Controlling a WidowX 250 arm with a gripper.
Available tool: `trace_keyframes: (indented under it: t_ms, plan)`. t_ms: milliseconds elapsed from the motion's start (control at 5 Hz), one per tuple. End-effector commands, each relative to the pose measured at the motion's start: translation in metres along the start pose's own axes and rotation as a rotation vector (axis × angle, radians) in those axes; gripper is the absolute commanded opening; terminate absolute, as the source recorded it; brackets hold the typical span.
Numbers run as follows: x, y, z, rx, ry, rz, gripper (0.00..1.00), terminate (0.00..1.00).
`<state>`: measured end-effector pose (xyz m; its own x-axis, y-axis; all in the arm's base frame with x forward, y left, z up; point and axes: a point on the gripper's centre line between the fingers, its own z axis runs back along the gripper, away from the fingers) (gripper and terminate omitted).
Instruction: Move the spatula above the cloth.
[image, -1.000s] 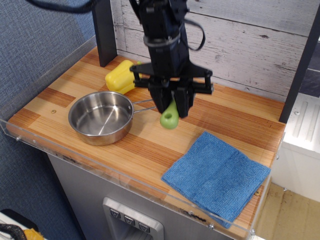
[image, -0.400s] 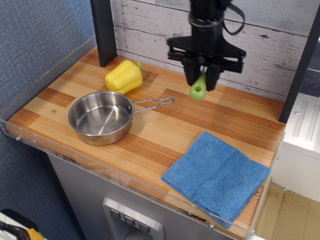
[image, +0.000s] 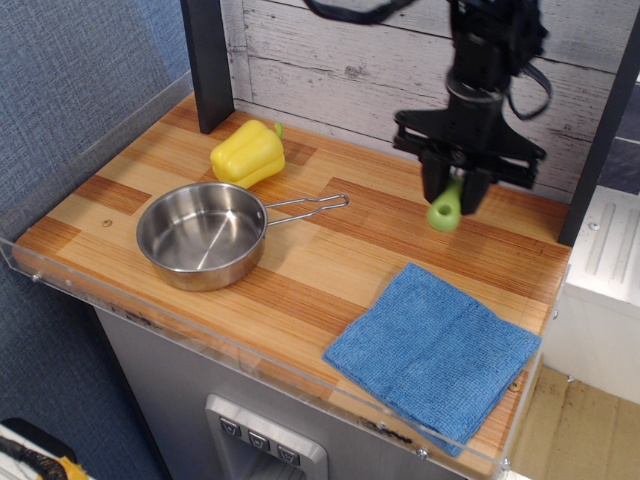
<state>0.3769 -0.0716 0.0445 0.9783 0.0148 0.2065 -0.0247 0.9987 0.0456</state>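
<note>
My black gripper (image: 455, 190) hangs over the back right of the wooden table and is shut on the spatula (image: 446, 208). Only the spatula's lime-green handle shows, sticking down out of the fingers; its gray blade is hidden between them. The spatula is held in the air, above the table. The blue cloth (image: 434, 351) lies flat at the front right corner, below and in front of the gripper, apart from it.
A steel pan (image: 201, 236) with a wire handle stands at the left middle. A yellow toy pepper (image: 247, 153) lies behind it. A dark post (image: 207, 60) stands at the back left, a plank wall behind. A clear rim (image: 250, 360) edges the table's front.
The gripper has carried the spatula from beside the pan's handle up and to the right, now hanging over the back right area near the cloth. Pan, pepper and cloth have not moved.
</note>
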Motion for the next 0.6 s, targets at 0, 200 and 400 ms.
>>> trace_keyframes:
  t_ms: [0,200,400]
  plan:
    - [-0.004,-0.023,0.009,-0.013,-0.054,-0.031,0.0,0.0]
    - [-0.014,-0.024,-0.009,-0.017,-0.01,-0.028,0.0,0.0]
    - [-0.025,-0.021,-0.025,-0.006,-0.002,0.005,0.0,0.0]
